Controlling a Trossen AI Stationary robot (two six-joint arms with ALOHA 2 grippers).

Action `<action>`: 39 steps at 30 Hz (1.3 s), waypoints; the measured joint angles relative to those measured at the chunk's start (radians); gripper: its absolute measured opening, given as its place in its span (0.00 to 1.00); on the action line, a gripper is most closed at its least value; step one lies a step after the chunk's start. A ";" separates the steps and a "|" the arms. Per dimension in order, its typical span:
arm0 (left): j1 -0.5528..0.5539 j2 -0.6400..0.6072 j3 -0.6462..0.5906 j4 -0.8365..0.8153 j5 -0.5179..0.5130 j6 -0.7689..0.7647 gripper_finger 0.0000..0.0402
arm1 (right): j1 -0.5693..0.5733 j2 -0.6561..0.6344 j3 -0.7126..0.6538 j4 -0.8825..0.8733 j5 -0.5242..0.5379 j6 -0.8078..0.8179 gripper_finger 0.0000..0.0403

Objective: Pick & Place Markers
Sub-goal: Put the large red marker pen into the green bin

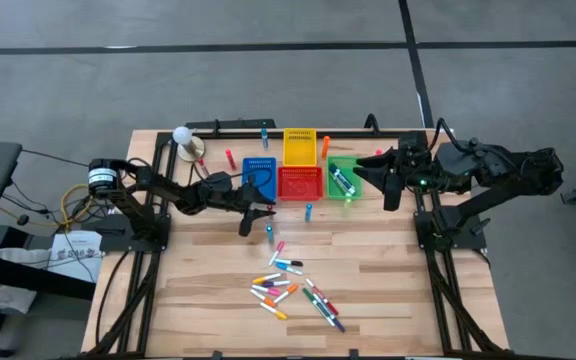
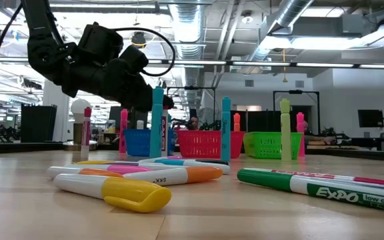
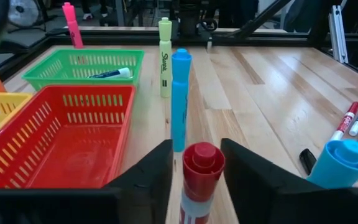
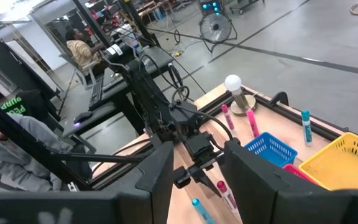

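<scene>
Straddling an upright red marker (image 3: 202, 171) with my left end effector (image 1: 258, 213) by the red bin (image 1: 300, 183), fingers close around it, grip unclear, right end effector (image 1: 392, 188) empty, parted, loose markers (image 1: 293, 290) on counter (image 1: 398, 280).

From my right wrist camera, the right gripper (image 4: 194, 180) shows two dark fingers (image 4: 157, 177) standing apart with nothing between them. Beyond them, the left arm's gripper (image 4: 191, 163) hangs over the wooden table (image 4: 229, 106), a red-capped marker (image 4: 224, 193) just beside it. A blue bin (image 4: 271, 149) is near a yellow bin (image 4: 344, 157). A white ball (image 4: 233, 83) sits near two upright pink markers (image 4: 252, 123). A seated person (image 4: 82, 53) shows at 11 o'clock.
</scene>
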 joint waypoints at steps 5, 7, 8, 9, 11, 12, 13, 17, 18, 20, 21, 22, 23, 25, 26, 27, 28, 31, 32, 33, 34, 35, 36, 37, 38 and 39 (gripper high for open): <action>0.000 0.000 0.000 0.000 -0.002 -0.008 0.21 | 0.000 0.000 0.000 -0.002 0.000 0.000 0.33; 0.000 0.000 0.000 0.001 -0.003 -0.010 0.18 | 0.000 0.000 0.000 -0.002 -0.001 0.000 0.33; 0.000 0.000 0.000 0.001 -0.003 -0.010 0.18 | 0.000 0.000 0.000 -0.002 -0.001 0.000 0.33; 0.000 0.000 0.000 0.001 -0.002 -0.010 0.17 | 0.000 0.000 0.000 -0.004 -0.001 0.000 0.33; 0.000 0.000 0.000 0.002 -0.002 -0.010 0.17 | 0.000 0.000 0.000 -0.013 -0.001 0.000 0.33; 0.000 0.000 0.000 0.002 -0.002 -0.010 0.18 | 0.000 0.000 0.000 -0.019 -0.002 0.000 0.33; 0.000 0.000 0.000 0.003 -0.003 -0.010 0.19 | 0.000 0.000 0.000 -0.025 -0.002 0.000 0.33; 0.000 0.000 0.000 0.008 -0.006 -0.009 0.21 | 0.000 0.000 0.000 -0.027 -0.002 0.000 0.33; 0.000 -0.001 0.000 0.010 -0.006 -0.009 0.20 | 0.000 0.000 0.000 -0.028 -0.002 0.000 0.33; 0.000 -0.009 0.000 0.012 -0.006 -0.009 0.19 | 0.000 0.000 0.000 -0.028 -0.002 0.000 0.33; 0.000 -0.013 0.000 0.013 -0.006 -0.009 0.18 | 0.000 0.000 0.000 -0.028 -0.002 0.000 0.33; 0.000 -0.020 -0.001 0.011 -0.006 -0.008 0.18 | 0.000 0.000 0.000 -0.029 -0.002 0.000 0.33; 0.000 -0.024 -0.001 0.013 -0.006 -0.007 0.18 | 0.000 0.000 0.000 -0.031 -0.002 0.000 0.33; 0.000 -0.032 -0.001 0.008 -0.006 -0.006 0.18 | 0.000 0.000 0.000 -0.032 -0.002 0.000 0.33; 0.000 -0.036 -0.001 0.007 -0.006 -0.006 0.19 | 0.000 0.000 0.000 -0.032 -0.001 0.000 0.33; 0.000 -0.039 -0.002 0.004 -0.006 -0.006 0.19 | 0.000 0.000 0.000 -0.032 -0.001 0.000 0.33; 0.000 -0.043 -0.002 -0.003 -0.006 -0.006 0.20 | 0.000 0.000 0.000 -0.032 -0.001 0.000 0.33; 0.000 -0.043 -0.003 -0.003 -0.006 0.003 0.19 | 0.000 0.000 0.000 -0.032 -0.001 0.000 0.33; 0.000 -0.043 -0.002 -0.003 -0.006 0.010 0.19 | 0.000 0.000 0.000 -0.032 -0.001 0.000 0.33; 0.000 -0.043 -0.003 -0.003 -0.006 0.014 0.19 | 0.000 0.000 0.000 -0.032 -0.001 0.000 0.33; 0.000 -0.043 -0.002 -0.003 -0.006 0.016 0.19 | 0.000 0.000 0.000 -0.032 -0.001 0.000 0.33; 0.000 -0.043 -0.003 -0.003 -0.006 0.016 0.19 | 0.000 0.000 0.000 -0.032 -0.001 0.000 0.33; 0.000 -0.043 -0.003 -0.003 -0.006 0.016 0.19 | 0.000 0.000 0.000 -0.032 -0.001 0.000 0.33; 0.000 -0.043 -0.003 -0.003 -0.006 0.016 0.19 | 0.000 0.000 0.000 -0.032 -0.001 0.000 0.33; 0.000 -0.043 -0.002 -0.003 -0.006 0.016 0.20 | 0.000 0.000 0.000 -0.032 -0.001 0.000 0.33; 0.000 -0.043 -0.002 -0.003 -0.006 0.016 0.20 | 0.000 0.000 0.000 -0.032 -0.001 0.000 0.33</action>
